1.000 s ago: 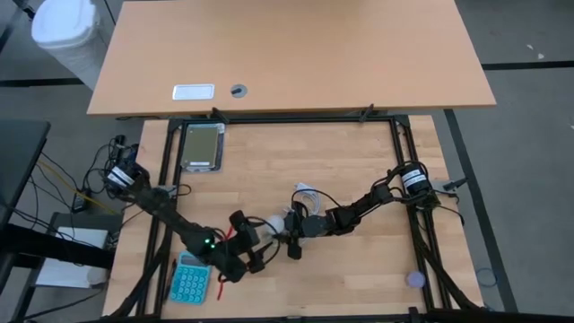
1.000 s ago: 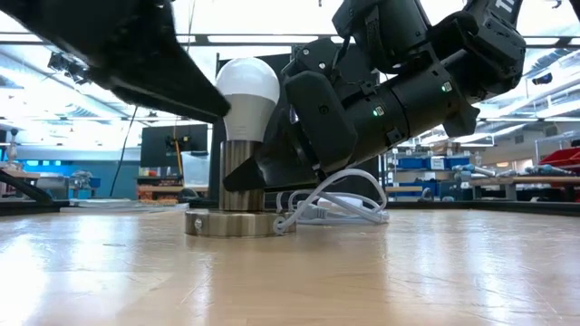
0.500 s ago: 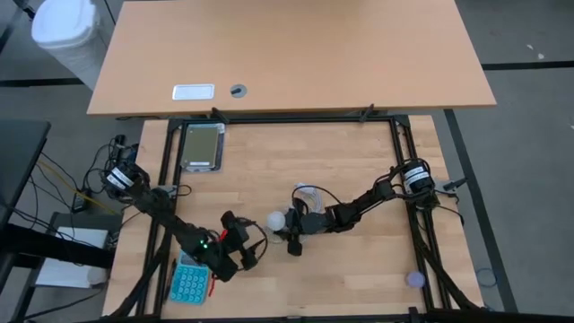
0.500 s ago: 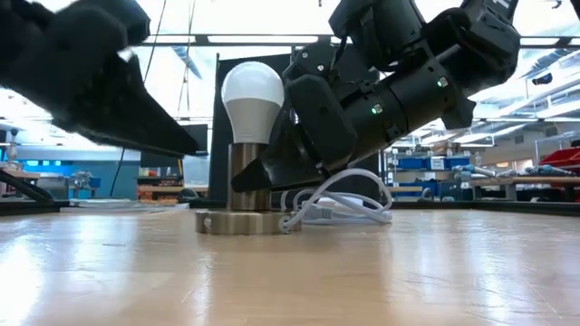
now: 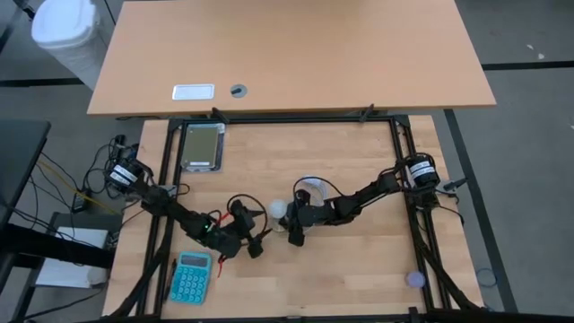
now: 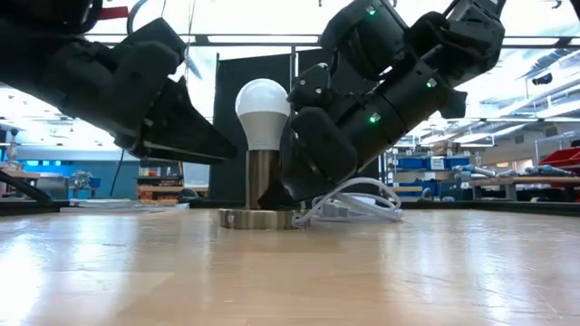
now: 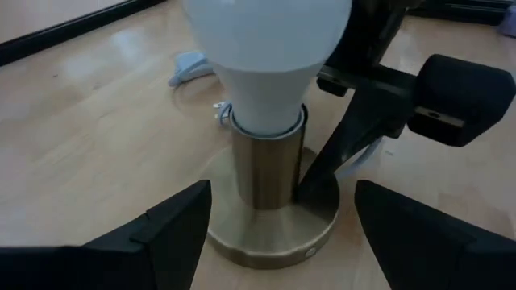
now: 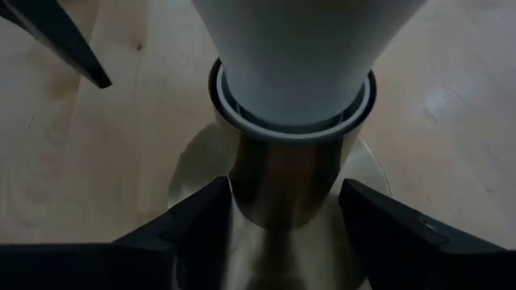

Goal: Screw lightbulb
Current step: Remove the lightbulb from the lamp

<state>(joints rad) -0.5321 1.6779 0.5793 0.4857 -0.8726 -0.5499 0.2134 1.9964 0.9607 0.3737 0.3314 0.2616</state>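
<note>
We are looking down on a wooden table (image 5: pixel 359 161) filling the lower middle of the high view, with a second, bare table top across the upper half. Our left arm is reaching in from the left edge, and its end effector (image 5: pixel 254 231) is sitting just left of centre with its fingers spread wide and holding nothing. Our right arm is coming in from the right edge; its end effector (image 5: pixel 292 230) is sitting at centre, fingers parted either side of the metal socket post (image 8: pixel 286 181), apparently not gripping it. A teal calculator (image 5: pixel 190 276) is lying at lower left. The lightbulb (image 6: pixel 263 111) is standing upright in the socket, centre of the low view, between both end effectors. A white cord (image 6: pixel 349 201) is coiling behind the base.
</note>
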